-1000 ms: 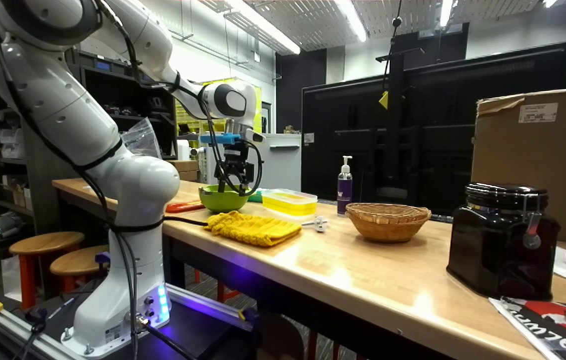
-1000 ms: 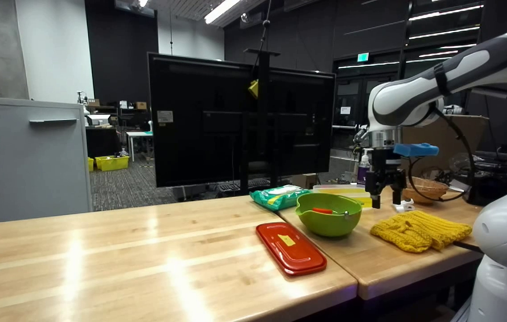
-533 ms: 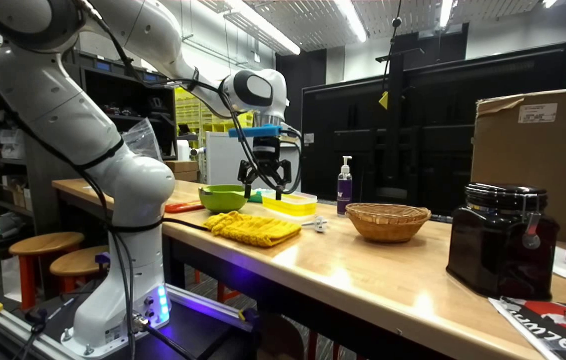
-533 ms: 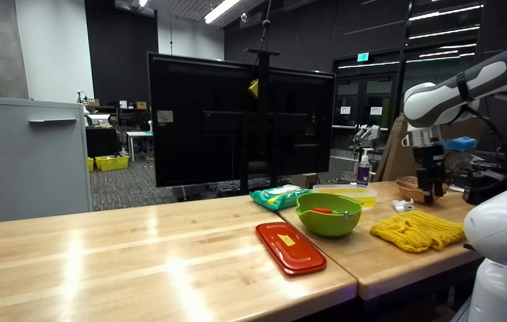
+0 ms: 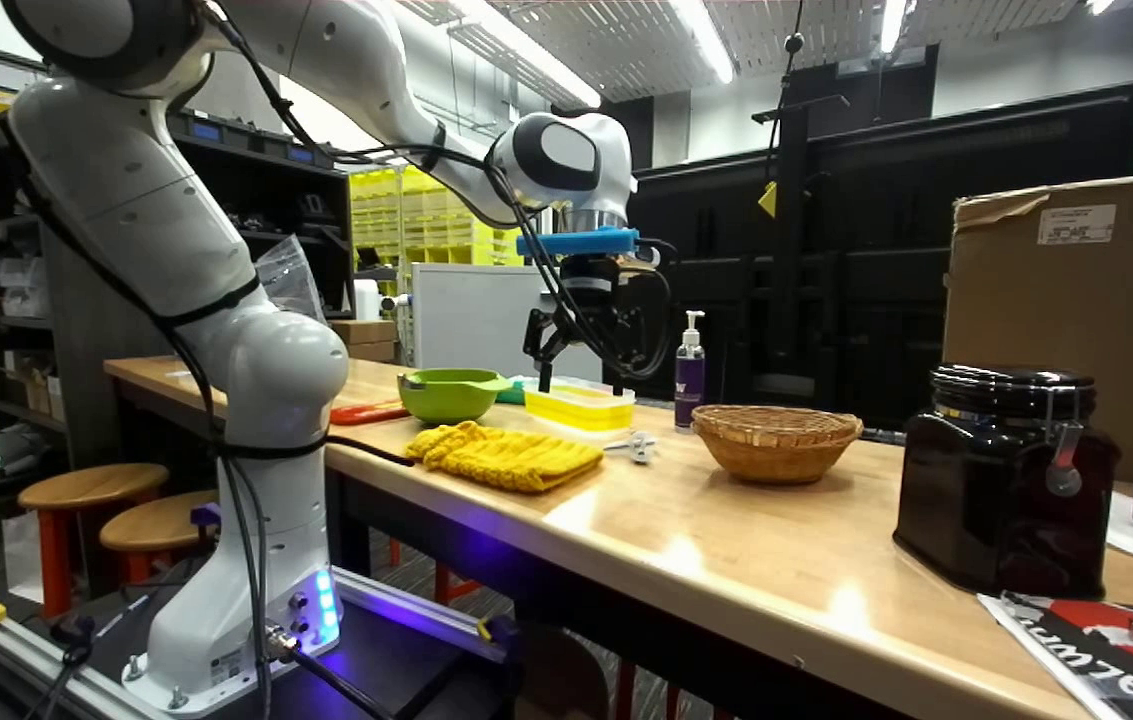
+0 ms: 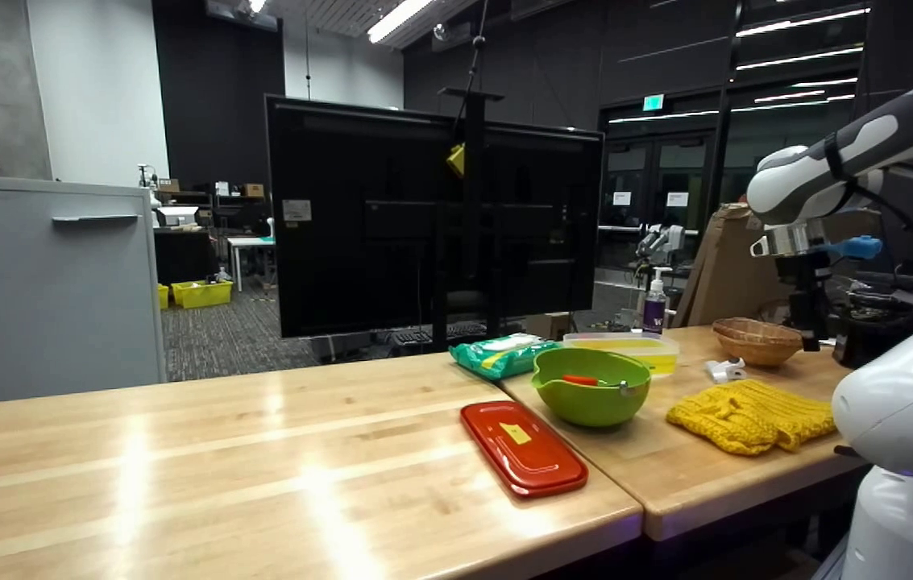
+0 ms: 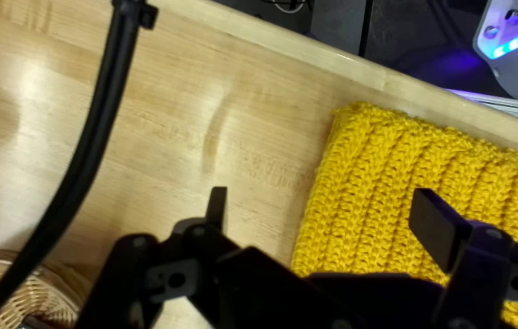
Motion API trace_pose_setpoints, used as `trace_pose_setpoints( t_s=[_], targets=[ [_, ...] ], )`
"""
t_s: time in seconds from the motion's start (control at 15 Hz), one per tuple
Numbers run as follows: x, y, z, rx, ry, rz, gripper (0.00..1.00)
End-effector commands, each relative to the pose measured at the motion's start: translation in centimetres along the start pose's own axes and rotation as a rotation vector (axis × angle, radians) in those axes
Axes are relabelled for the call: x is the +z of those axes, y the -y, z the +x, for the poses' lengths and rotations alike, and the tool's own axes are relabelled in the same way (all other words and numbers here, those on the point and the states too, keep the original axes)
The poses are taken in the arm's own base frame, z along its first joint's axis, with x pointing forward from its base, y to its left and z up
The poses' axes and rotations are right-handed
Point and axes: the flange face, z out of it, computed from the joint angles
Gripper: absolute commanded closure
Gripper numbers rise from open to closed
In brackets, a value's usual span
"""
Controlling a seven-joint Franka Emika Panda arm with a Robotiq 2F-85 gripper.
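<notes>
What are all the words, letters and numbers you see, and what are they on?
"W", in white, on the purple-labelled pump bottle.
"ALWA", then letters I can't make out, on the red-and-black booklet.
Too small or blurred to read: the box label, robot base label, screen sticker, white door signs, green sign and the yellow sticker on the red lid.
No number reads clearly.

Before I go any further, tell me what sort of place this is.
Probably a robotics lab or workshop: a robot arm stands beside a long wooden workbench, and yellow bins sit in the background.
</notes>
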Motion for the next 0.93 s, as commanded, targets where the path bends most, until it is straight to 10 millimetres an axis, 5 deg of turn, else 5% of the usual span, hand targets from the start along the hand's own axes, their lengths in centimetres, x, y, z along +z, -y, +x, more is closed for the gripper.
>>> trace_pose_setpoints(
  t_s=[0.0, 0.67, 0.87],
  targets=[
    [0.0, 0.0, 0.1, -0.002, 0.003, 0.0, 0.0],
    [4.4, -4.0, -0.4, -0.119, 0.005, 0.074, 0.0],
    [5.2, -3.7, -0.9, -0.169, -0.009, 0.162, 0.0]
  ],
)
